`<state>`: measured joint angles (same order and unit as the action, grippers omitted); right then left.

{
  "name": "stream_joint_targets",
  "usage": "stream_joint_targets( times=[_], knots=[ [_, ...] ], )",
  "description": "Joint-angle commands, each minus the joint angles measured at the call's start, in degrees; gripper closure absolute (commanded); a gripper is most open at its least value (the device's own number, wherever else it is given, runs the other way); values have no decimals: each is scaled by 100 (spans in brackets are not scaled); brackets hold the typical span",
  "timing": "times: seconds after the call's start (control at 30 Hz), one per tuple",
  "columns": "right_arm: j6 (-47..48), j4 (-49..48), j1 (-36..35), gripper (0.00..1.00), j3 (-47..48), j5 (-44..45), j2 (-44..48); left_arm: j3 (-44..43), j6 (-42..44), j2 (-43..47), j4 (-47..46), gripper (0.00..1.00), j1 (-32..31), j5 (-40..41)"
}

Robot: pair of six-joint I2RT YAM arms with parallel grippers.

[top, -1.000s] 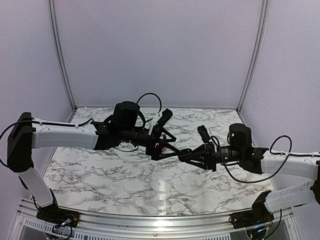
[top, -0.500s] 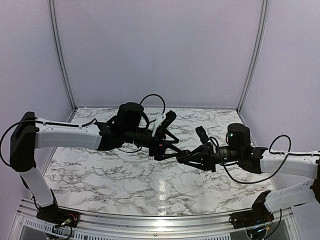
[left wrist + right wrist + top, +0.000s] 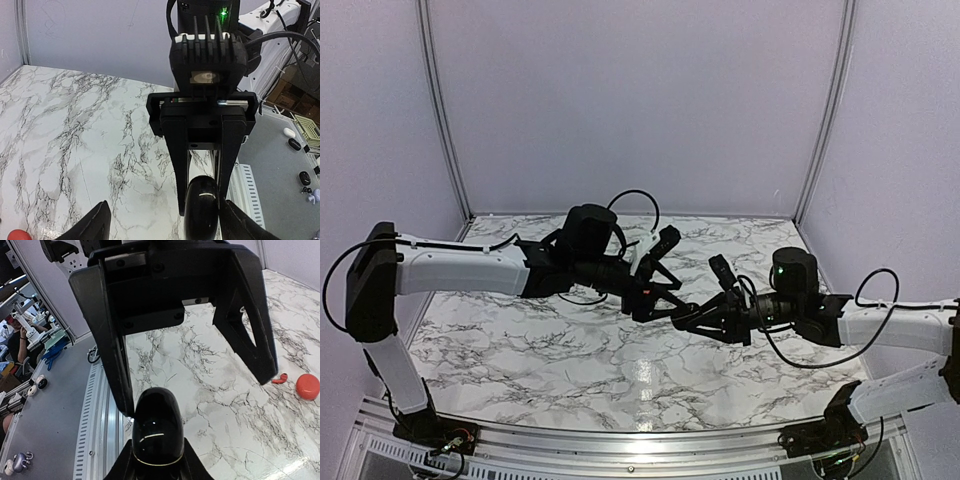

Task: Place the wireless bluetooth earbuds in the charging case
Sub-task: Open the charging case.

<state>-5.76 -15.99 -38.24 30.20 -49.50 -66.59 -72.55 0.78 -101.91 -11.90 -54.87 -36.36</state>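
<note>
left gripper [image 3: 195, 390]: jaws wide apart, one finger on each side of the black oval case [image 3: 155, 425]; nothing gripped; cannot tell whether either finger touches the case
right gripper [image 3: 155, 462]: clamped tight on the black oval case, rounded end sticking out toward the left gripper
black oval case: glossy, looks closed, thin seam line near the right gripper's fingers; held in the air over the middle of the table [image 3: 520, 350]
red earbud [image 3: 280, 378]: tiny curved piece lying flat on the marble, on the far side of the two grippers, just beside the round red case [image 3: 307, 386], small gap between them
round red case: resting on the table, closed dome shape, well apart from the black oval case
other earbuds: cannot tell where
arms: reaching in from left and right, grippers tip to tip mid-table, above the surface
</note>
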Motion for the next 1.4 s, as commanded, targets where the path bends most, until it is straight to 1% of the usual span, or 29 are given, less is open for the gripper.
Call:
stream_joint_targets(
  times=[0.0,0.17,0.4,0.6,1.37],
  knots=[
    [30,-230,-71,100,295,-180,14,-126,219,-114,256,24,-32,-13],
    [27,-248,-75,100,297,-192,-3,-134,283,-145,309,24,-41,-174],
    [13,-298,-82,100,283,-291,22,-153,221,-128,318,28,4,27],
    [32,-290,-122,100,285,-335,17,-101,19,-22,127,31,131,42],
    [98,-224,-192,100,283,-321,-100,-5,-17,200,83,33,326,112]
  ],
)
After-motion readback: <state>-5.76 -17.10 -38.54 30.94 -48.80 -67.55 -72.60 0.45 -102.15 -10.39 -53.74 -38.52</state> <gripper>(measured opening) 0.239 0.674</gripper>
